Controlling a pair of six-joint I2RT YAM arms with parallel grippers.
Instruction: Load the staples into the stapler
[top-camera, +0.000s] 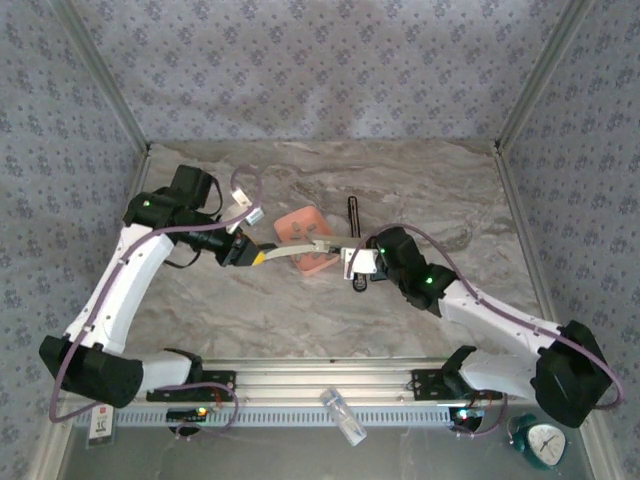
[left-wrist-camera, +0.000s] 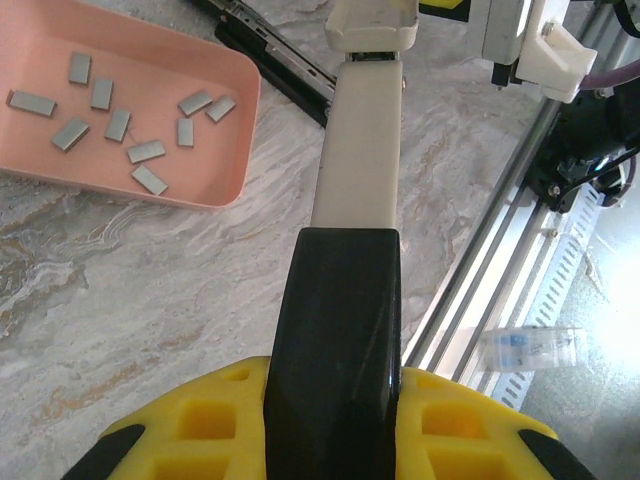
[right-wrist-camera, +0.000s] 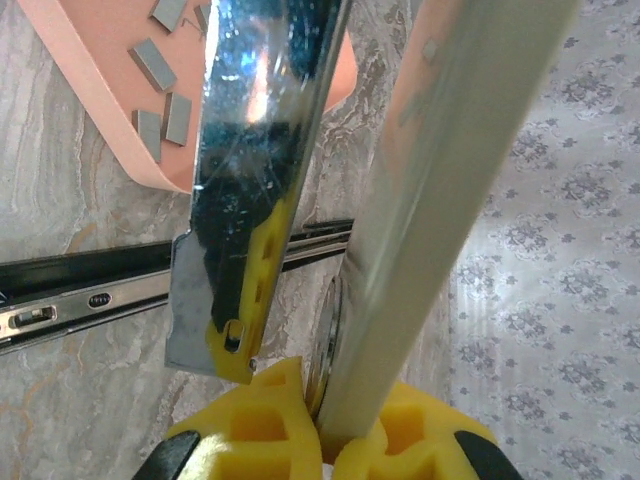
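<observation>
Over the table (top-camera: 450, 200), my left gripper (left-wrist-camera: 335, 405) clamps the black end of the stapler (left-wrist-camera: 358, 150). My right gripper (right-wrist-camera: 335, 410) is beside its cream top at the other end. It lies long from left to right between them. The staples (left-wrist-camera: 118, 124) lie in the pink tray (left-wrist-camera: 235, 160), just past the stapler, about as near to both arms. The little bottle (left-wrist-camera: 530, 348) has a label too blurry to read.

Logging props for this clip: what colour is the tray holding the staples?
Salmon pink tray, clearest in the left wrist view.
</observation>
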